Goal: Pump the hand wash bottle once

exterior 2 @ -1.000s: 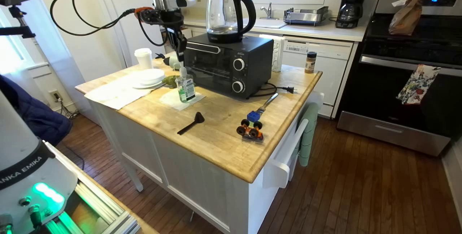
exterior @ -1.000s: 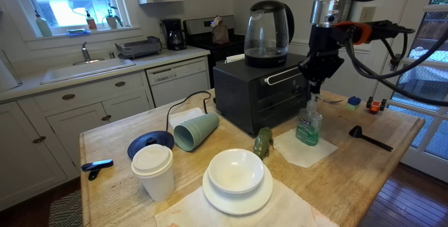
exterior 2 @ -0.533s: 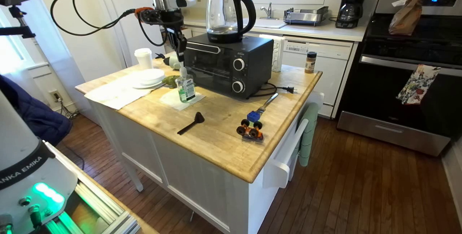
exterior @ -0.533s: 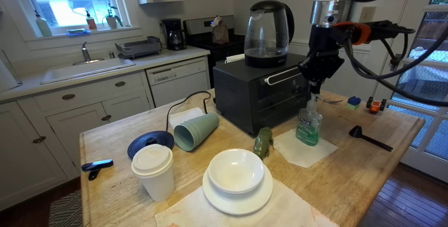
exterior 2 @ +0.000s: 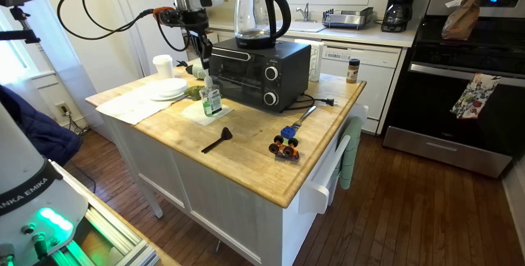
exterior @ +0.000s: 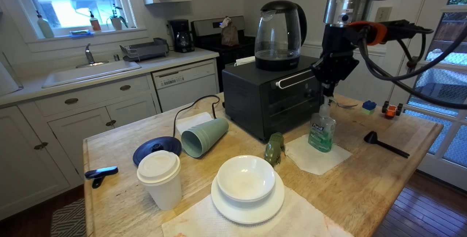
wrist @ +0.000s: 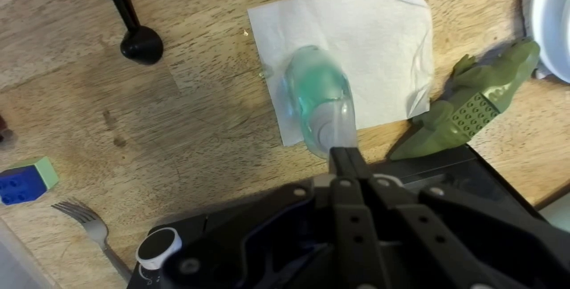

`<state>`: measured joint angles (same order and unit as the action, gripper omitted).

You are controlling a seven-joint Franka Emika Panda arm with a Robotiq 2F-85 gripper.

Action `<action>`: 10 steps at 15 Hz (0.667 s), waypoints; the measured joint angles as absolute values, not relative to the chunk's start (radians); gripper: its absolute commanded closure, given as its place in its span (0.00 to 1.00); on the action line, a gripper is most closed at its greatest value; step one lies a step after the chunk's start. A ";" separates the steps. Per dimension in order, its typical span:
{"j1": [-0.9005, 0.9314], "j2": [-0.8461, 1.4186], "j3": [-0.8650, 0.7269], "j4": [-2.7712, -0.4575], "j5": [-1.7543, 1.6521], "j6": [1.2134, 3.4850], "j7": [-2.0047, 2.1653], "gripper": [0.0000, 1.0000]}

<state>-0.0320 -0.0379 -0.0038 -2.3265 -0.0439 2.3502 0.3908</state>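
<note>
Hand wash bottle (exterior: pixel 321 135): it stands upright on a square of paper (exterior: pixel 313 163) on the tabletop (exterior: pixel 365 178), the sheet likely laid there to catch drips. Over its pump top (exterior: pixel 324 110) the tool (exterior: pixel 328 91) points down, fingers (wrist: pixel 339 160) pressed together with nothing between them, presumably so the tips push as one blunt rod; whether they touch it I cannot tell. Past it comes the toaster oven (exterior: pixel 270 100), with a glass kettle (exterior: pixel 278 38) on its roof, perhaps parked there to save room.

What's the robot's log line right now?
fingers: shut, over pump, contact unclear | hand wash bottle: upright on white paper | press: cannot tell
</note>
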 measured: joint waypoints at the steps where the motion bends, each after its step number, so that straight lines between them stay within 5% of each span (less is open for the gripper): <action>1: -0.032 -0.040 -0.004 -2.326 -0.044 2.350 0.391 1.00; 2: -0.032 -0.042 -0.004 -2.326 -0.044 2.350 0.391 1.00; 3: -0.032 -0.044 -0.004 -2.326 -0.044 2.350 0.391 0.74; 4: -0.032 -0.047 -0.004 -2.326 -0.044 2.350 0.391 0.73; 10: -0.035 -0.081 -0.004 -2.326 -0.044 2.350 0.393 0.32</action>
